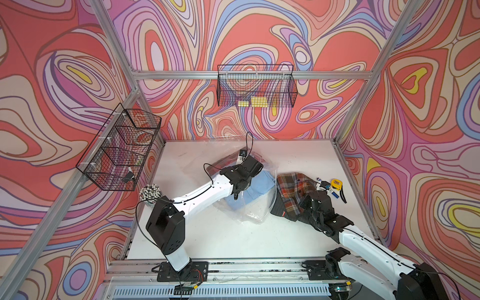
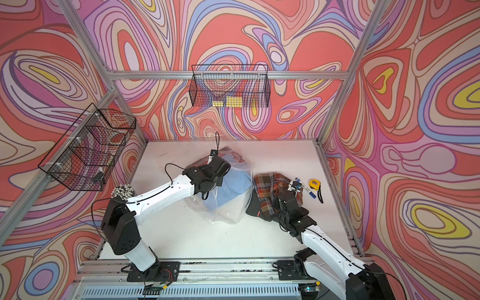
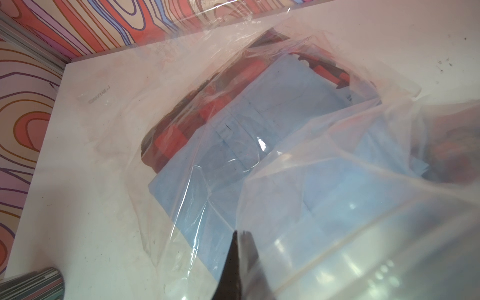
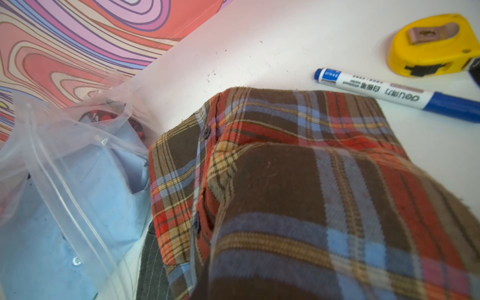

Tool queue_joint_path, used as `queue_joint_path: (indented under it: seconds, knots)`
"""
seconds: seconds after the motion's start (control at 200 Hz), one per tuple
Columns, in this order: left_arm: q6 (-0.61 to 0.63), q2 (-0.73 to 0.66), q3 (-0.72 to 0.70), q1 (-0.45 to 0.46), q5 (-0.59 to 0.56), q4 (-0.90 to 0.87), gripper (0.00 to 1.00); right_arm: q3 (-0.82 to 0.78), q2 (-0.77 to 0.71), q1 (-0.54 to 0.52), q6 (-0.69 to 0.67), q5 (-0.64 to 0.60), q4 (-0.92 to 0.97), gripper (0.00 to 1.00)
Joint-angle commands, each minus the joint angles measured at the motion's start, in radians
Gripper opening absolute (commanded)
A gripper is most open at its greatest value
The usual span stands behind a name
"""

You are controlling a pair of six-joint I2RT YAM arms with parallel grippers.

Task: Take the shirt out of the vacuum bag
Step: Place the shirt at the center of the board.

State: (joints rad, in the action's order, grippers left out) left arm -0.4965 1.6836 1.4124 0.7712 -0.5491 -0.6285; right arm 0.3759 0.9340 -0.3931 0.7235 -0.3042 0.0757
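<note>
**Left arm.** The left pincer is together, and a fold of film from the vacuum bag appears to be nipped between its tips near the mouth of the bag.

**Bag.** It lies crumpled at mid-surface, mouth towards the right. A folded blue shirt sits inside, with a red-and-dark garment beneath it at the far end.

**Task item.** The plaid shirt lies on the surface just right of the bag. It is wholly outside the bag, with its near edge touching the bag's rim. Dark pinstriped cloth shows under it.

**Right arm.** The right pincer is down on the plaid shirt. Cloth hides the tips, so I cannot tell whether they are apart or gripping.

**Adjacent items.** A marker and a yellow tape measure lie close to the shirt's far right edge.

**Assessment.** Extraction looks complete, and the step in hand is judged to be the release. The right tips should part fully before lifting, then rise straight up so no fold snags and drags. Avoid drifting right into the marker. The left grip should hold the bag until the shirt is free.
</note>
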Motion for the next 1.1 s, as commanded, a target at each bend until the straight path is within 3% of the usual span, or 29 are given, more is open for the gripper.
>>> queue_joint_path:
  seconds: [0.0,0.07,0.22,0.346,0.476,0.596,0.706,0.796,0.971,1.097]
  knots:
    - [0.014,0.013,0.019,-0.007,0.012,-0.033,0.00,0.020,0.028,0.001,0.022,0.048,0.072,0.55]
    - [0.015,0.010,0.013,-0.007,0.006,-0.033,0.00,0.029,0.006,0.002,0.030,0.063,0.101,0.69]
    - [0.016,0.004,0.011,-0.007,-0.001,-0.031,0.00,0.065,-0.107,0.002,0.038,0.075,0.197,0.79]
    - [0.012,-0.012,0.021,-0.007,-0.005,-0.034,0.11,0.126,-0.164,0.001,0.041,0.096,0.299,0.83]
    - [-0.002,-0.038,0.017,-0.007,-0.007,-0.031,0.29,0.133,-0.165,-0.001,0.086,0.141,0.352,0.84]
    - [-0.029,-0.063,-0.010,-0.007,0.006,-0.020,0.58,0.091,-0.169,-0.009,0.148,0.145,0.379,0.85]
    - [-0.047,-0.064,-0.023,-0.007,0.011,-0.020,0.99,0.078,-0.195,-0.010,0.184,0.078,0.447,0.86]
    - [-0.061,-0.064,-0.023,-0.007,0.008,-0.032,0.99,0.083,-0.238,-0.009,0.218,0.076,0.487,0.94]
    - [-0.066,-0.093,-0.040,-0.007,-0.014,-0.028,0.99,0.105,-0.285,-0.011,0.264,0.128,0.538,0.96]
    - [-0.062,-0.119,-0.062,-0.007,-0.030,-0.002,0.99,0.034,-0.256,-0.024,0.312,0.220,0.430,0.95]
